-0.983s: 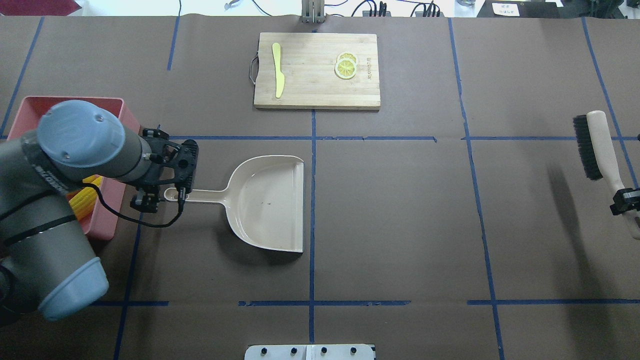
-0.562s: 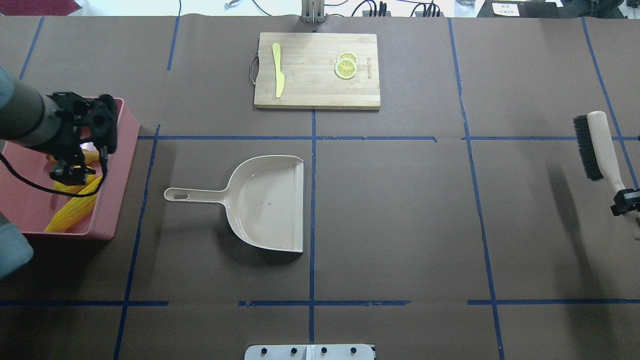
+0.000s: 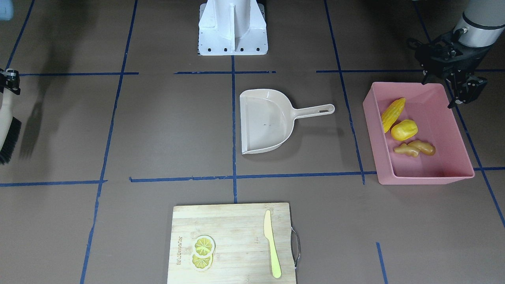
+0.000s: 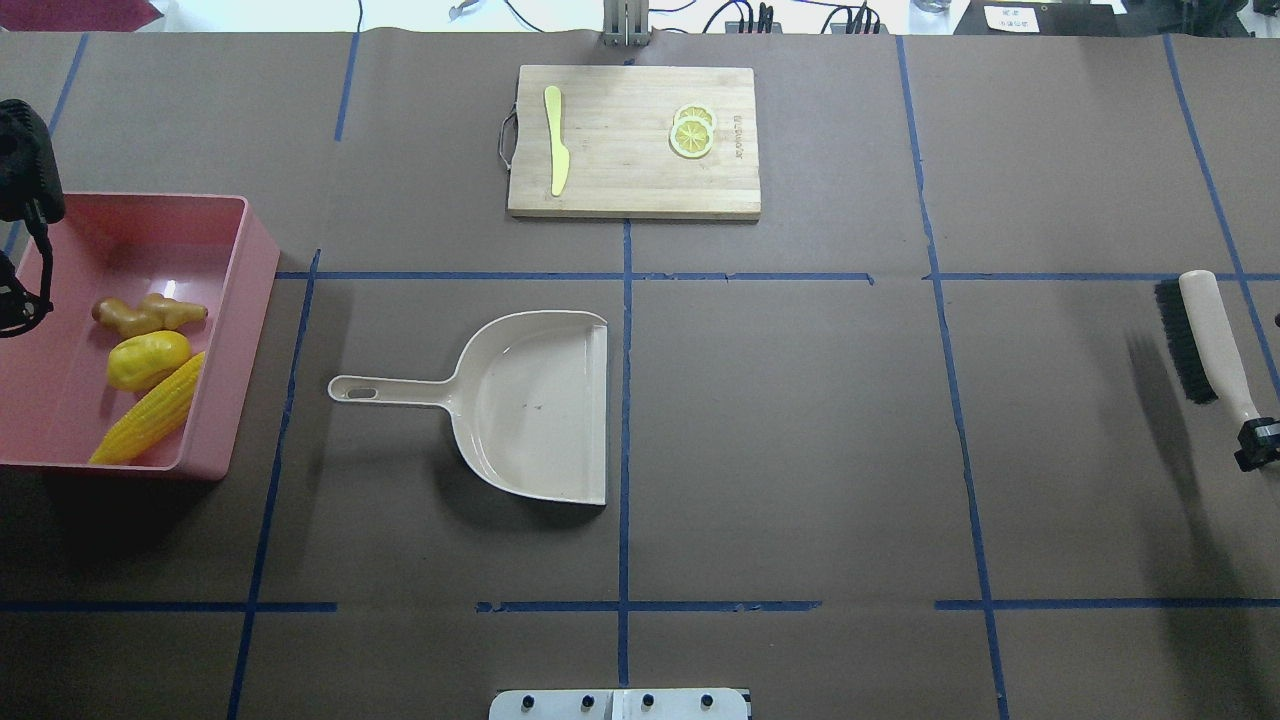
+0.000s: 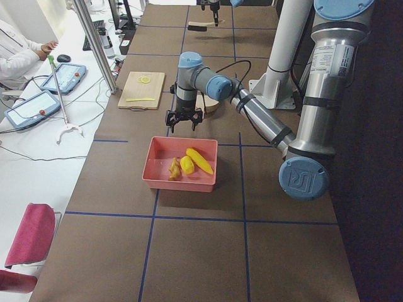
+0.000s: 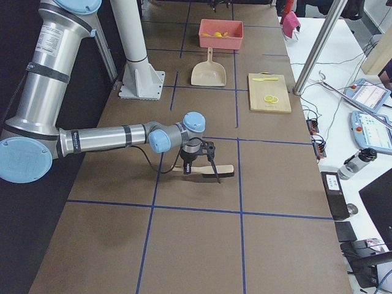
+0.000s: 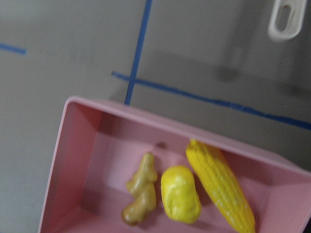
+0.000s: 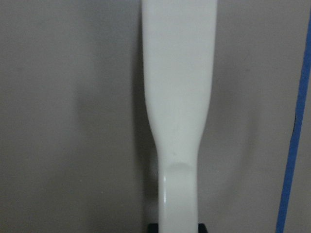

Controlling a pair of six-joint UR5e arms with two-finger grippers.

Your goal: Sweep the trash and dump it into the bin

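1. My left claw [image 5: 184, 126] hangs raised over the bin [image 4: 250, 300], jaws spread wide and gripping nothing
2. The bin sits at the table's left end, and all three bits of trash lie inside it, toward its right wall
3. The corn [image 4: 150, 412] is the piece nearest me; its long axis slants, with the narrow tip near and left and the other end far and right, by the wall
4. The lump [image 4: 147, 359] sits just beside the corn on its far side; the ginger [image 4: 150, 314] lies farthest, just beside the lump, its long axis running left to right
5. The trash is below my left claw and to its right, apart from the fingers
6. The dustpan [image 4: 540, 400] lies flat to the right of the bin, handle pointing left at it, mouth facing right
7. My right claw [image 4: 1257, 443], at the far right edge, is closed on the near end of the brush [image 4: 1210, 330]; the brush runs near to far, bristles facing left, well apart from the bin
8. The board [image 4: 620, 150] at the far middle carries a knife [image 4: 556, 140] and lemon slices [image 4: 691, 133]; a brand mark runs along its right edge, the letters too small to read
9. The blue cap [image 5: 304, 178] on my left arm bears a round white logo I cannot make out
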